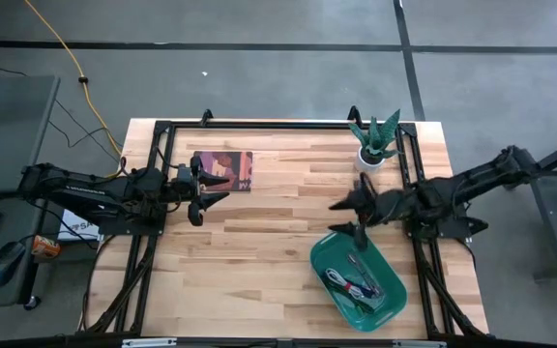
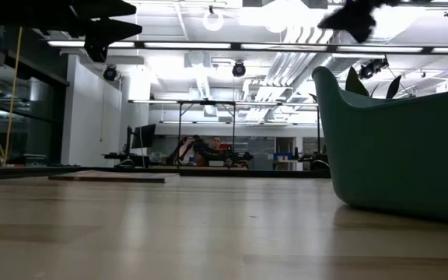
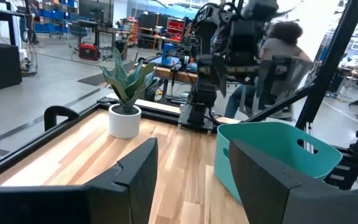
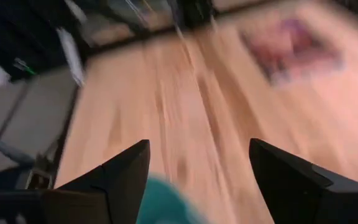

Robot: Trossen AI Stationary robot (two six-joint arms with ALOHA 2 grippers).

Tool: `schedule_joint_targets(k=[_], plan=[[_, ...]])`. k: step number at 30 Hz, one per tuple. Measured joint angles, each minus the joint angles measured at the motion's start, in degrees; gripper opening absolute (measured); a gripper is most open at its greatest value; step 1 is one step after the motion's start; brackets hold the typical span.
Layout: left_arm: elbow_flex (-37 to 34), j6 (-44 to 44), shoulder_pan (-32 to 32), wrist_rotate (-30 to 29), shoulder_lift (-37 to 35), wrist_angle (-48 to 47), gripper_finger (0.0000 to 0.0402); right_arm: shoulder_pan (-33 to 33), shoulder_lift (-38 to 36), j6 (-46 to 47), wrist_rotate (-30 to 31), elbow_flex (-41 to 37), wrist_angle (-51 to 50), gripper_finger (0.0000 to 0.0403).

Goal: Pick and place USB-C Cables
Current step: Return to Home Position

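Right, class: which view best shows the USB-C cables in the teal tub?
The high view: it looks down into the tub, showing the cables inside. Low and left wrist views show its walls but no cables; the right wrist view, just a teal edge.

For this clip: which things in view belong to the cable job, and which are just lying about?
Job: short thin USB-C cables, in the teal plastic tub; open right gripper beside it; open left gripper.
Lying about: green plant in white pot; reddish picture card; long yellow cord.
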Motion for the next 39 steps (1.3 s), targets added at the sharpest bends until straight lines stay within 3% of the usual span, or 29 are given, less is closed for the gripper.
schedule_joint_targets(k=[5, 10, 15, 20, 29, 39], plan=[[0.0, 0.0, 0.0, 0.0, 0.0, 0.0, 0.0177, -5.9, -2.2, -15.4, -6.6, -6.3, 21.1, 0.0265], [0.0, -0.9, 0.0, 4.1, 0.0, -0.1, 0.0177, -8.0, -1.4, -23.6, -9.3, -9.4, 32.1, 0.0265], [0.6, -2.5, 0.0, 11.4, -1.3, -0.7, 0.0177, -8.5, -0.2, -23.3, -7.7, -9.9, 32.1, 0.0265], [3.6, -3.7, 0.0, 18.7, -5.1, -7.2, 0.0177, -8.5, 0.8, -23.4, -6.8, -9.9, 30.0, 0.0265], [2.4, -1.3, 0.0, 13.6, -11.6, -9.5, 0.0177, -8.9, 0.7, -20.5, -4.5, -9.9, 30.0, 0.0265], [2.2, -1.3, 0.0, 14.6, -17.2, -17.0, 0.0173, -8.9, 0.7, -19.6, -4.3, -9.9, 30.0, 0.0265]])
